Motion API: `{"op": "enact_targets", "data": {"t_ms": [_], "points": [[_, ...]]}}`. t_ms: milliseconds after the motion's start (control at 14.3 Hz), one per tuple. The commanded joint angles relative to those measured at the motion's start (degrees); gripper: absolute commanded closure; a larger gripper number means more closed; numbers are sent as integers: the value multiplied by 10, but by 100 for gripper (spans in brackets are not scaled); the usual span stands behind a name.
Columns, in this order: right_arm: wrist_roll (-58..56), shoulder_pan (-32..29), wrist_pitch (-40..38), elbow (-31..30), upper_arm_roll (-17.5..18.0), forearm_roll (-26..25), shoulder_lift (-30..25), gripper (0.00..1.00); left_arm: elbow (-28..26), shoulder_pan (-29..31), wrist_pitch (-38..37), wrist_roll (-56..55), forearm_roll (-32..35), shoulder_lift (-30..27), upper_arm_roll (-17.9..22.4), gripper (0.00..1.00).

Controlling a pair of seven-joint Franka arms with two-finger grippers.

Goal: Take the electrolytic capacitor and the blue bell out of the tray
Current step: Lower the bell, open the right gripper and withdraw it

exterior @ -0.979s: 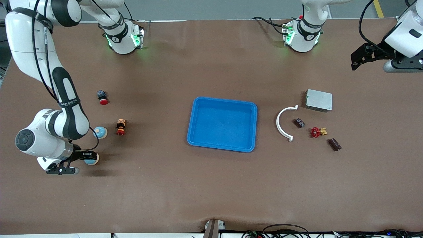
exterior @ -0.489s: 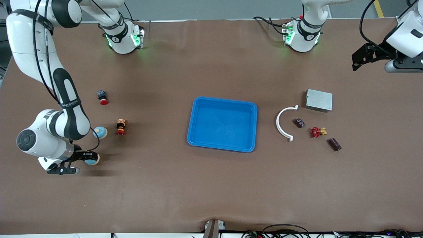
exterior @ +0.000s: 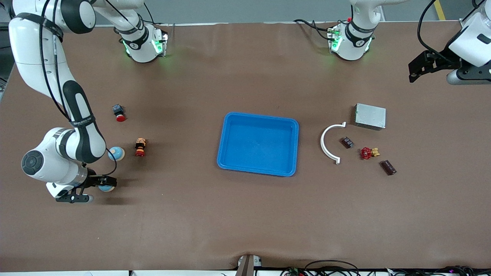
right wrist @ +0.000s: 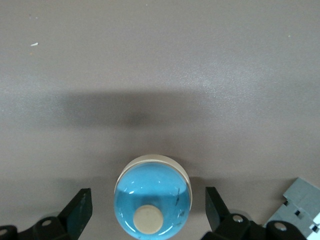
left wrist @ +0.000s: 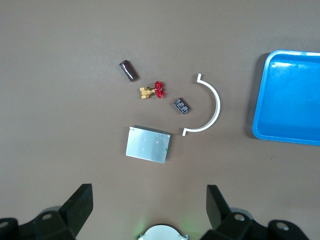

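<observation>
Tray (exterior: pixel 257 144) at table centre holds nothing. Right gripper (exterior: pixel 100 184) sits low at the right arm's end of the table, jaws spread wide; blue bell (right wrist: pixel 152 200) stands on the table between the fingers (right wrist: pixel 77 210), gaps showing on both sides, so I read it as released. Electrolytic capacitor (exterior: pixel 388 167) lies on the table toward the left arm's end, well apart from the tray. Left gripper (exterior: pixel 418 69) waits open over the table's edge there. My judgement: the right gripper need only rise straight off the bell.
</observation>
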Motion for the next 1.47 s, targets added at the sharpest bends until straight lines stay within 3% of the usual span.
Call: {"op": "enact_targets", "data": {"t_ms": [0, 280, 769, 1398], "points": [[-7, -2, -7, 10, 6, 10, -7, 0, 0, 16, -5, 11, -12, -3, -3, 0], [6, 1, -198, 77, 2, 4, -71, 0, -1, 14, 19, -1, -13, 8, -3, 0], [137, 46, -280, 22, 4, -13, -234, 0, 3, 16, 16, -11, -9, 5, -3, 0], [156, 57, -403, 36, 3, -63, -336, 0, 2, 21, 17, -11, -4, 2, 4, 0]]}}
